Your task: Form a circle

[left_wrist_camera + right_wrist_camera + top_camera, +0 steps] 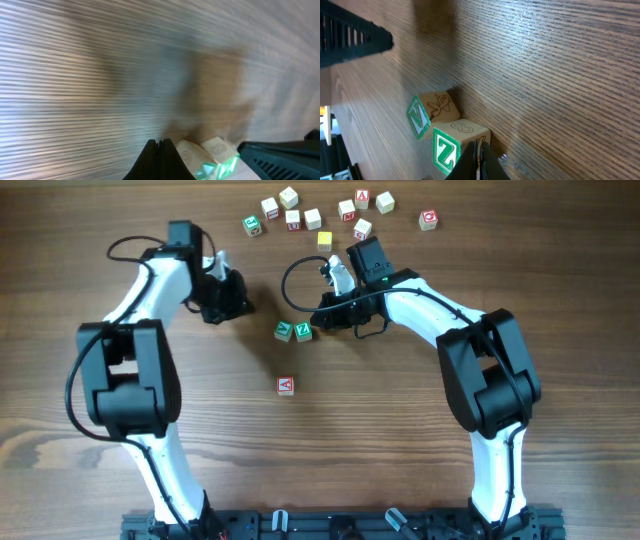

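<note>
A green Z is readable on the wooden cube (445,150) at the bottom of the right wrist view. A red A sits on the lone cube (286,385) at overhead centre (the green Z can be read there too).

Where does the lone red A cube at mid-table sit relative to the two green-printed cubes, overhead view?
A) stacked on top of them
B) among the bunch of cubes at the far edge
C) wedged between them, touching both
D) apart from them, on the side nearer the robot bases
D: the red A cube lies by itself with a clear gap to the green Z cube and the other green cube, which sit side by side farther from the bases.
</note>
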`<move>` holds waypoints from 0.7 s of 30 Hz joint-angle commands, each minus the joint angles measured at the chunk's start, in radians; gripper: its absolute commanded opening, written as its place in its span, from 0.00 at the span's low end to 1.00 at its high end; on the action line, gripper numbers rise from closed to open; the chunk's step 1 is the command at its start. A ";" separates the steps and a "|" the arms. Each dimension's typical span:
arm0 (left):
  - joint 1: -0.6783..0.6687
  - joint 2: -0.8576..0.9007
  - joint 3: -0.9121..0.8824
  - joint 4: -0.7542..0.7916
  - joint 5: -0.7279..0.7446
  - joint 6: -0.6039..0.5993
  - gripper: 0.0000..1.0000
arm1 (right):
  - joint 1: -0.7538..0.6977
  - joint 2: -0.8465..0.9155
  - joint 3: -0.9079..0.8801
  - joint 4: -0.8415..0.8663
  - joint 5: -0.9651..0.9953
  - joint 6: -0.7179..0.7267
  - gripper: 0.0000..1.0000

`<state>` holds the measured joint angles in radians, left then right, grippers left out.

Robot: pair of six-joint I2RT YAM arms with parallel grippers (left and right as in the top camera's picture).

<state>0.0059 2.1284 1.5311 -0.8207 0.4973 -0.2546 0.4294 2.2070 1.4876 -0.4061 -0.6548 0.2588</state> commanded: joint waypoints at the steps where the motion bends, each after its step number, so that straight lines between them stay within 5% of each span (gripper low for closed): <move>1: -0.055 0.014 0.012 0.009 -0.003 0.039 0.04 | 0.000 0.015 -0.007 0.001 -0.028 -0.024 0.05; 21: -0.103 0.015 0.004 0.016 -0.043 0.039 0.04 | 0.000 0.015 -0.007 -0.018 -0.023 -0.023 0.05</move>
<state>-0.0887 2.1284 1.5311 -0.8078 0.4679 -0.2371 0.4294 2.2070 1.4876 -0.4194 -0.6552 0.2588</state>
